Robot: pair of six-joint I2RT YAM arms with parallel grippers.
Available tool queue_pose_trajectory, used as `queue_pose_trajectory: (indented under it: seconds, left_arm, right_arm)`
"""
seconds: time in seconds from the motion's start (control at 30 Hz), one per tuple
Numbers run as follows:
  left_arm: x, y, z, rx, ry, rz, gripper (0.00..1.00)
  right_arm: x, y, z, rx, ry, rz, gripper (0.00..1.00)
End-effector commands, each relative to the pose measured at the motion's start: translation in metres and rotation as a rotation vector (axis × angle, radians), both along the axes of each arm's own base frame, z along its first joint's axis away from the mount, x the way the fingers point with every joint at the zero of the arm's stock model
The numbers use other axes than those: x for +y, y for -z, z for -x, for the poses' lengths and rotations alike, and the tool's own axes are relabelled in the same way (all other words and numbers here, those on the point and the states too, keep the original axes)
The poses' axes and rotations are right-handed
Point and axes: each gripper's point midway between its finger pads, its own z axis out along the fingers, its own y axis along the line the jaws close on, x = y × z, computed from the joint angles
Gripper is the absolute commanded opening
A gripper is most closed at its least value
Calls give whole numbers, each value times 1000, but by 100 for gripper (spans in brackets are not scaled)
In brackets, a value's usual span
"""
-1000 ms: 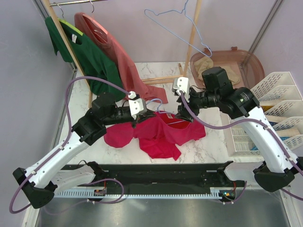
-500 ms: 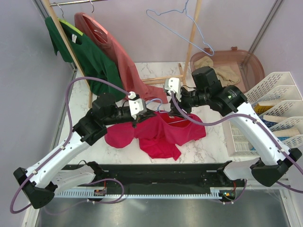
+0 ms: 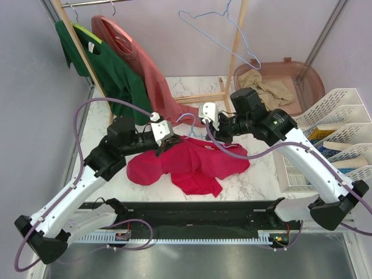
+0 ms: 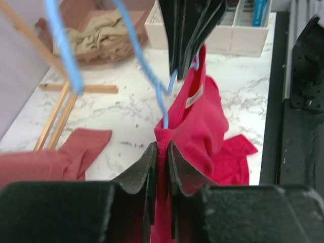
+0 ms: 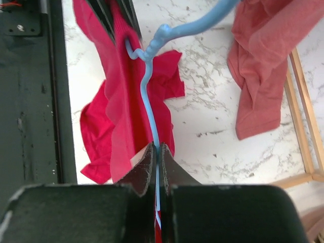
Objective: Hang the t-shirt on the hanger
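- Marble table (image 3: 263, 174) from overhead: t-shirt (image 3: 192, 165) crumpled mid-table toward near edge, collar end raised off surface, body and sleeves trailing flat.
- Left wrist: left gripper (image 4: 161, 148) clenched on bunched collar rib. Hanger (image 4: 147, 67) wire dropping into neck opening right at fingertips, touching fabric. Rest of shirt hanging down past jaws toward marble.
- Right wrist: right gripper (image 5: 157, 149) clenched on hanger wire, with twisted neck and hook straight ahead of jaws. Possibly a sliver of red pinched too, cannot tell. Shirt draped along wire on near-edge side, sleeve spread on marble below.
- Handling, shirt: light, limp, stretchy cotton, not fragile, likely to sag wherever unsupported. Best taken at collar rib or shoulder seam, not mid-body.
- Handling, hanger: thin, springy, slick wire, likely to swivel in a pinch. Hold near twisted neck for control.
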Motion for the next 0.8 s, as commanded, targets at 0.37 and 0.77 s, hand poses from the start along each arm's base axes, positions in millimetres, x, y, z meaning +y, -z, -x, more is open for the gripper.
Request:
queue_pose_trajectory:
  seconds: [0.37, 0.77]
  left_arm:
    - [80, 80, 10, 30, -62, -266, 15]
    - [102, 71, 12, -3, -46, -403, 61]
  right_arm:
    - [-24, -7, -11, -92, 74, 29, 0]
    - [-28, -11, -2, -88, 49, 36, 0]
